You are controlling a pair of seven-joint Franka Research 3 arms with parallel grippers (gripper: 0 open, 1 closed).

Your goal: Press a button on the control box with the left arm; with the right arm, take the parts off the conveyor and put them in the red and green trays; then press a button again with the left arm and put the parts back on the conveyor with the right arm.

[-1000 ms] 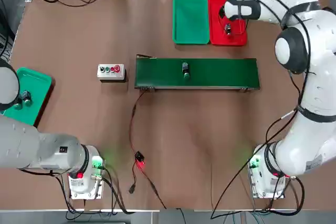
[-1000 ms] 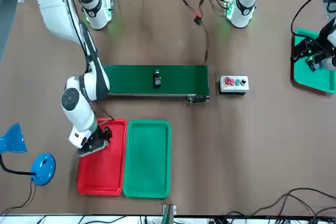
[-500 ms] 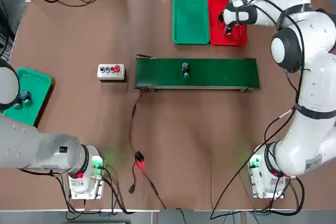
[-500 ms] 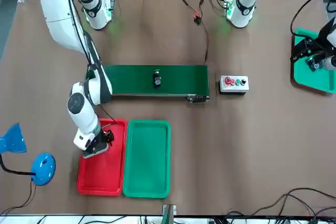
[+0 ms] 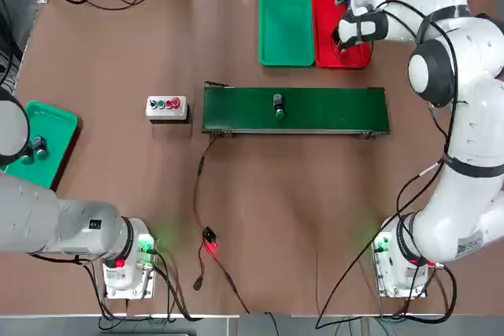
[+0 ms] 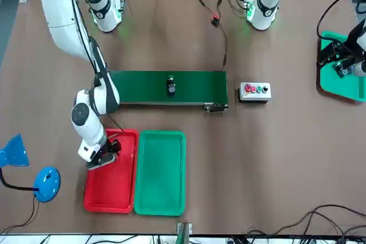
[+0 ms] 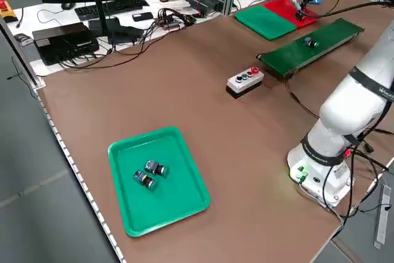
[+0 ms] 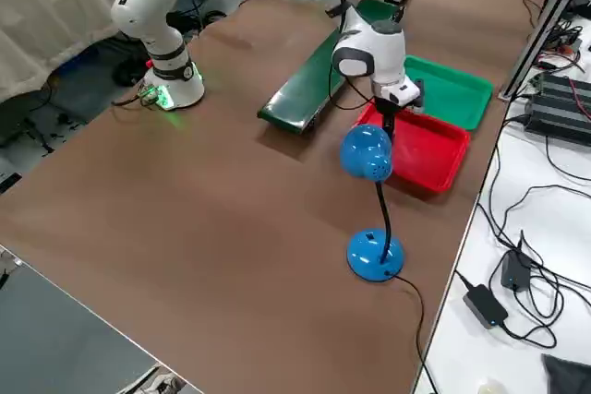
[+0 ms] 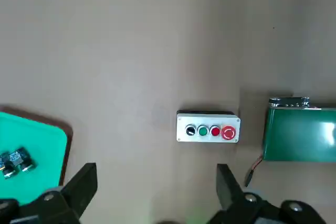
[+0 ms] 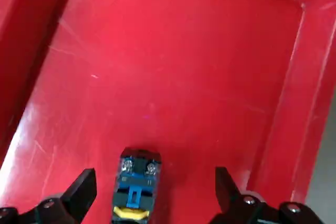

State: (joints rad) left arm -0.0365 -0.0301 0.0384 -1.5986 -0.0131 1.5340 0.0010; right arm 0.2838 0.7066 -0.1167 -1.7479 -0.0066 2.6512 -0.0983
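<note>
My right gripper (image 5: pixel 344 37) hangs open low over the red tray (image 5: pixel 325 13). In the right wrist view a dark part (image 10: pixel 135 184) with a blue and yellow back lies on the tray floor between the open fingers (image 10: pixel 79 190), untouched. A green-capped part (image 5: pixel 278 105) sits on the dark green conveyor (image 5: pixel 331 109). The green tray (image 5: pixel 286 29) next to the red one holds nothing. The white control box (image 5: pixel 167 107) stands off the belt's left end. My left gripper (image 9: pixel 155 198) is open, high at the table's left side.
A teal tray (image 5: pixel 55 135) holding two small parts (image 7: pixel 148 173) lies at the table's left edge. A blue desk lamp (image 8: pixel 367 154) stands close to the red tray. A black cable with a red light (image 5: pixel 209 241) trails across the table's middle.
The right arm's wrist has shifted slightly over the red tray, jaws staying open. The left arm and the part on the belt have not moved.
</note>
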